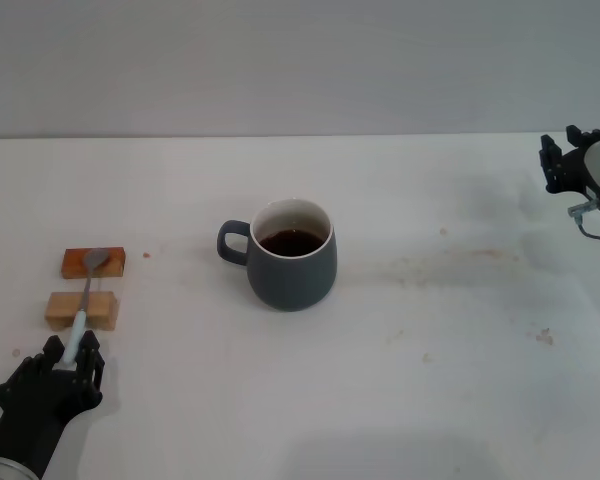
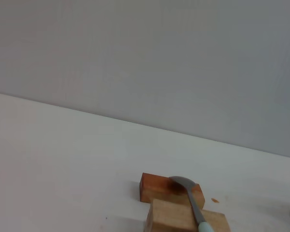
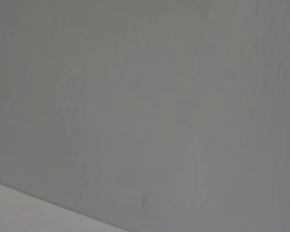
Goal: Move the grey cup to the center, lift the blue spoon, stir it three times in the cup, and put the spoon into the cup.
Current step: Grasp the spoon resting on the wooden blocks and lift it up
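The grey cup [image 1: 292, 265] stands upright near the middle of the white table [image 1: 460, 340], its handle pointing left and dark brown liquid inside. The blue spoon [image 1: 85, 295] lies across two wooden blocks at the left, with its metal bowl on the far block. It also shows in the left wrist view [image 2: 191, 198]. My left gripper [image 1: 71, 350] is at the near left, part open around the end of the spoon's pale handle, and the spoon still rests on the blocks. My right gripper [image 1: 565, 160] is held at the far right edge, away from the cup.
An orange-brown block [image 1: 93, 263] and a tan block [image 1: 80, 310] lie one behind the other under the spoon; both also show in the left wrist view, the orange-brown block [image 2: 157, 188] and the tan block [image 2: 176, 217]. Faint stains mark the table right of the cup.
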`<action>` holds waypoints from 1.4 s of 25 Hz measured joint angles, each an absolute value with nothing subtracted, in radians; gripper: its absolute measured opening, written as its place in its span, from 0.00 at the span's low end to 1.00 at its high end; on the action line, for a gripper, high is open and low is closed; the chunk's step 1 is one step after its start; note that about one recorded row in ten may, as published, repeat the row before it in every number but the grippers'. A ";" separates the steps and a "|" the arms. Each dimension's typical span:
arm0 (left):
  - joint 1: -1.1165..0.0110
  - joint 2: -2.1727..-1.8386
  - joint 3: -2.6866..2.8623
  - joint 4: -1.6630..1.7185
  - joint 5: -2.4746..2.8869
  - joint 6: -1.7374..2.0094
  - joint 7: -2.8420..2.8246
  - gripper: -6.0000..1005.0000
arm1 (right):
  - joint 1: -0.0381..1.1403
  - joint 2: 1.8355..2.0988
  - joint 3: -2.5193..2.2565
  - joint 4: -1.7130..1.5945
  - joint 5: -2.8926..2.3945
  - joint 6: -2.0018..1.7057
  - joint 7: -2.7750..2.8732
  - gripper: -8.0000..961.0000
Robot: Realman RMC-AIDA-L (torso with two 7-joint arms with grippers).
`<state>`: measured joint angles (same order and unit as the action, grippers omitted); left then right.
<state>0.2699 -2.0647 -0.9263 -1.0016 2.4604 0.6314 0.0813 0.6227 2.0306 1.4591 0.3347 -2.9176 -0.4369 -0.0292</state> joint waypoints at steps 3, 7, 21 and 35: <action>0.271 -2.065 -0.927 -1.002 2.460 0.631 0.081 0.39 | 0.623 2.031 1.458 0.341 -2.918 -0.430 -0.029 0.31; 0.270 -2.065 -0.928 -0.999 2.460 0.631 0.081 0.38 | 0.623 2.031 1.457 0.343 -2.918 -0.429 -0.029 0.31; 0.264 -2.066 -0.929 -0.990 2.457 0.631 0.081 0.38 | 0.621 2.032 1.462 0.354 -2.917 -0.417 -0.047 0.31; 0.256 -2.066 -0.929 -0.983 2.457 0.632 0.081 0.25 | 0.620 2.037 1.468 0.366 -2.916 -0.405 -0.074 0.31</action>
<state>0.2561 -2.0662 -0.9293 -0.9832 2.4574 0.6320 0.0813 0.6197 2.0373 1.4681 0.3657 -2.9157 -0.4054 -0.0736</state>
